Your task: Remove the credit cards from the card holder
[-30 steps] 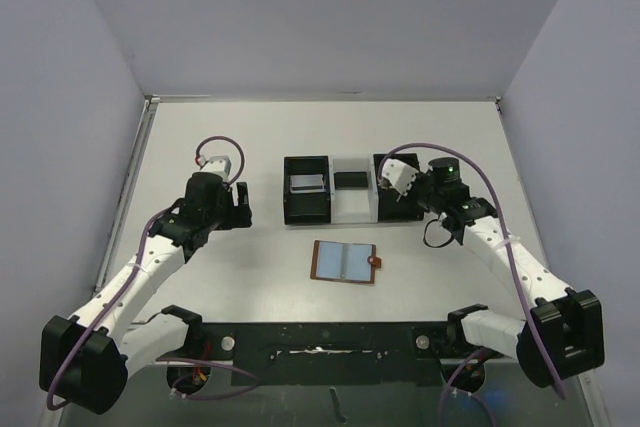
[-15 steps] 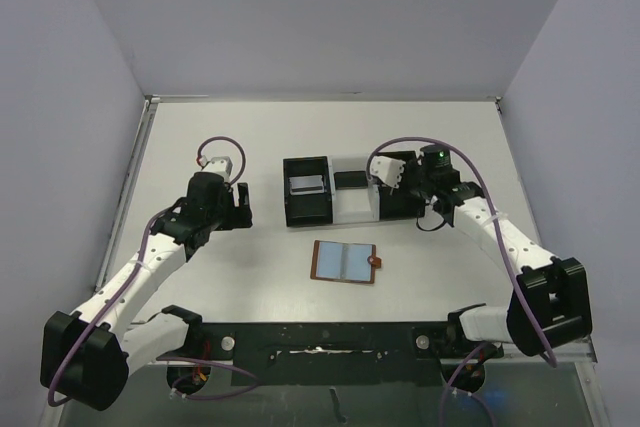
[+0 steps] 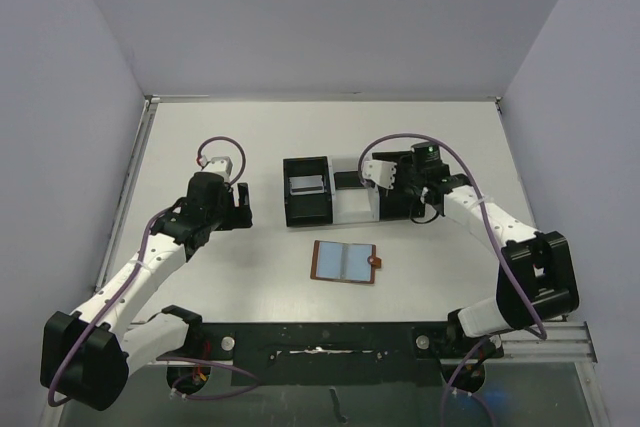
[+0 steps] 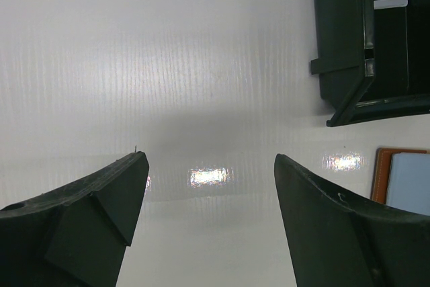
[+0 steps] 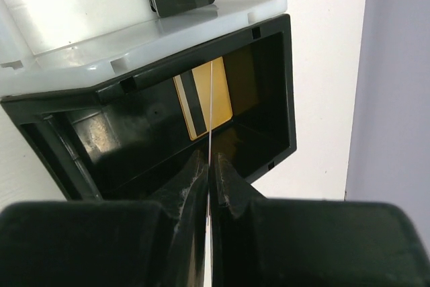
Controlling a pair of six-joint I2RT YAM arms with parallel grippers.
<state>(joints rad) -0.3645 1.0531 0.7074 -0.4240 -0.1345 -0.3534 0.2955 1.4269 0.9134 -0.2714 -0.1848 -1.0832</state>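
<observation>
The card holder [image 3: 345,262] lies open on the table, brown with blue-grey pockets; its edge shows in the left wrist view [image 4: 405,181]. My right gripper [image 5: 209,156] is shut on a thin card [image 5: 211,99] seen edge-on. It hangs over the right black compartment of the tray [image 5: 282,92], where a gold card [image 5: 197,102] lies. From above, the right gripper [image 3: 392,185] covers that compartment. My left gripper [image 4: 208,158] is open over bare table, left of the tray, holding nothing; it also shows from above [image 3: 240,205].
The three-compartment tray [image 3: 330,209] stands behind the card holder. Its left black part holds a grey card [image 3: 306,184], its white middle a black card [image 3: 350,179]. Walls close the table at the back and both sides.
My right arm has swung left, carrying its gripper and the card from the tray's right side to over the right compartment. The left arm and the card holder have stayed put.
</observation>
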